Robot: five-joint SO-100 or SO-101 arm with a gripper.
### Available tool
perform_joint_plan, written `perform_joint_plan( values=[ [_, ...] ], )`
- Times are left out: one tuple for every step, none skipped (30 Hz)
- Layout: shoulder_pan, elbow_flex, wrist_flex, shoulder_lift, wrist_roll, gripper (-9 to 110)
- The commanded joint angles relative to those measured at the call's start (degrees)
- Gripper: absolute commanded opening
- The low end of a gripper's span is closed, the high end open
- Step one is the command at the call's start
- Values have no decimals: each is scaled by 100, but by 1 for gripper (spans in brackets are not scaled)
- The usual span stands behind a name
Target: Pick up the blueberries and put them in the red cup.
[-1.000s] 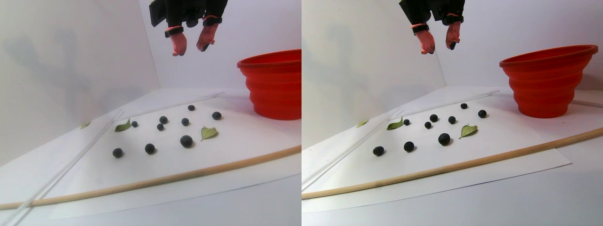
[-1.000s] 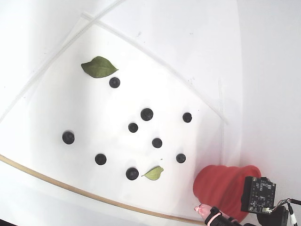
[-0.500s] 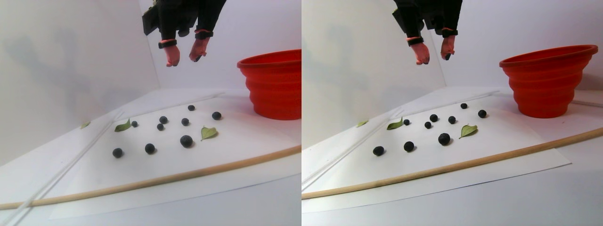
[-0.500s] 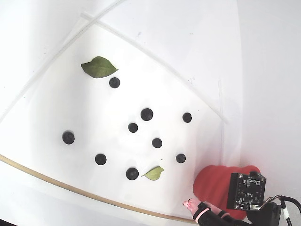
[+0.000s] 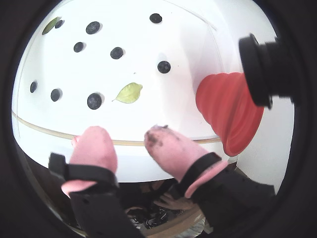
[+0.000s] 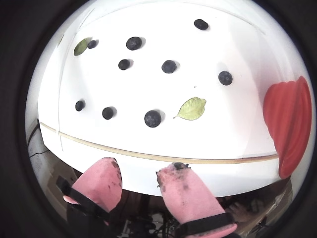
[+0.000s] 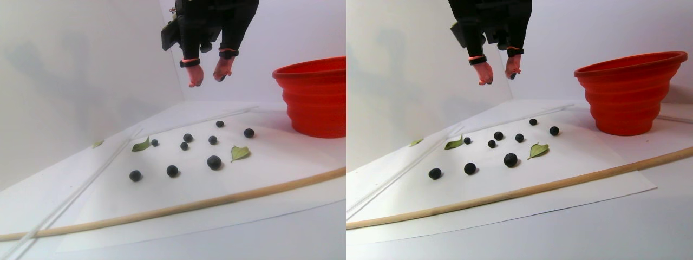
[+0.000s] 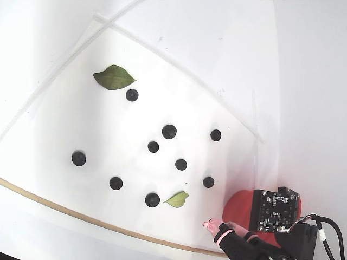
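Blueberries [image 8: 169, 131]: nine of them, loose on the white sheet [image 8: 108, 130], none in the gripper. In the fixed view they spread from one just beside the big green leaf [image 8: 114, 77] at upper left down to one next to the small leaf [image 8: 177, 199] near the bottom. None touch each other.

Red cup [image 7: 314, 96]: upright on the table, off the right side of the berry cluster in the stereo pair view, well apart from the nearest berry. In the fixed view only part of it shows; the arm's circuit board [image 8: 272, 210] covers the rest.

Gripper [image 7: 207, 76]: up in the air, well above the sheet, touching nothing. Fingers wear pink covers [image 5: 94, 148] with black bands. Jaws partly open, clear gap between the tips in both wrist views, nothing between them. Dark smudges on the tip of the right-hand finger [image 6: 179, 184] in a wrist view.

In the stereo pair view the gripper hangs to the left of the cup's rim, above the far edge of the sheet. In both wrist views the tips sit over the near edge of the sheet, by the wooden rod [image 6: 163, 158] that curves along it.
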Motion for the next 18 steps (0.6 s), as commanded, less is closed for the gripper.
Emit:
perform_joint_plan(
  values=[
    [-97,-79,-220,-26,-44,15],
    [-97,-70,-299,-70,-44,15],
    [-79,-53,-387,-123,-70,15],
    [-62,-53,-431,-176,-88,15],
    [-53,-53,-492,-229,-105,15],
    [-44,-53,-562,-299,-114,15],
    [-35,-53,-624,-360,-141,15],
    [-18,-62,-686,-439,-167,15],
    [-18,-62,-773,-510,-185,15],
    [-9,-62,-853,-580,-211,15],
    [0,-62,-914,-650,-237,15],
    [0,-53,-1011,-729,-264,15],
    [0,-53,-1081,-809,-272,15],
    [0,-53,-1151,-896,-308,15],
    [0,-53,-1239,-976,-316,15],
    [0,-70,-1301,-1055,-334,15],
    [9,-88,-1318,-1107,-352,15],
    [18,-97,-1380,-1160,-369,15]
  ],
)
